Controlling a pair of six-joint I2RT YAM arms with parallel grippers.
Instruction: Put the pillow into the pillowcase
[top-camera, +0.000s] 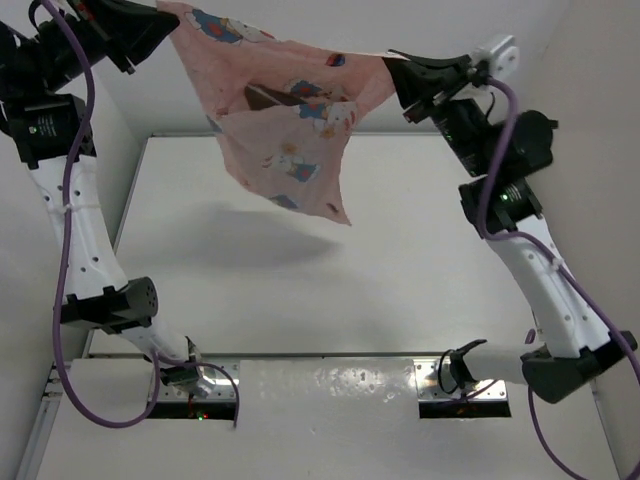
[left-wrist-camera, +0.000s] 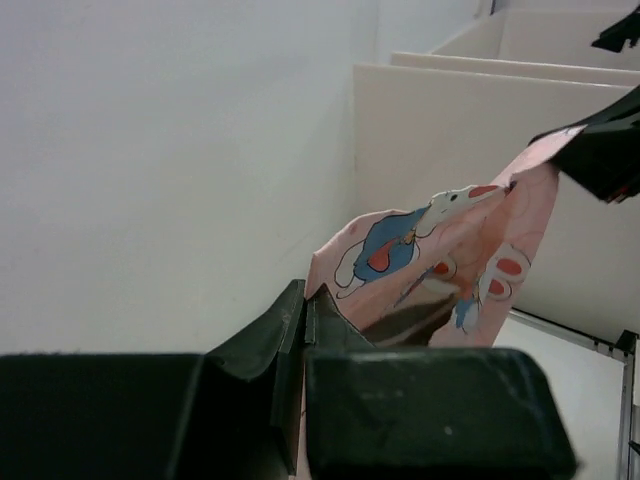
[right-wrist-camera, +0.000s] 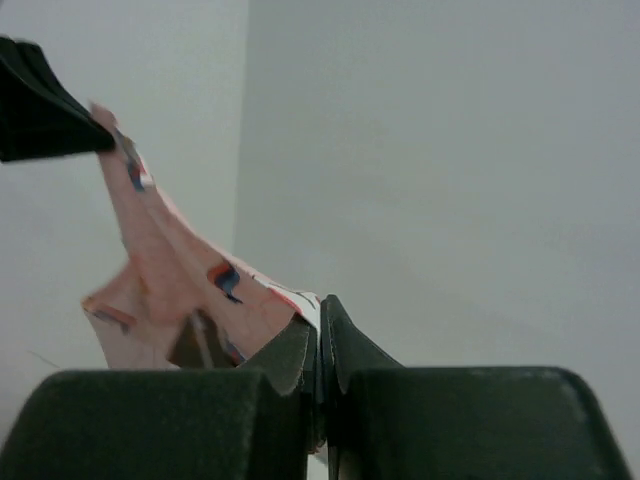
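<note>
Left gripper (top-camera: 160, 15), upper left, is clamped on one top corner of the pillowcase (top-camera: 290, 150). The cloth is hung lengthwise across to the right gripper (top-camera: 398, 65), upper right, clamped on the other corner. The pillow is not clearly seen; a dark patch (top-camera: 268, 97) inside may be it.

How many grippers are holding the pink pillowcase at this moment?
2. The left gripper is shut on the pillowcase at its upper left corner, and the right gripper is shut on its upper right corner. The cloth hangs between them.

White table (top-camera: 300, 300), white walls (top-camera: 590, 60) on left, right & far sides; shiny metal strip (top-camera: 330, 385) along near edge.
</note>
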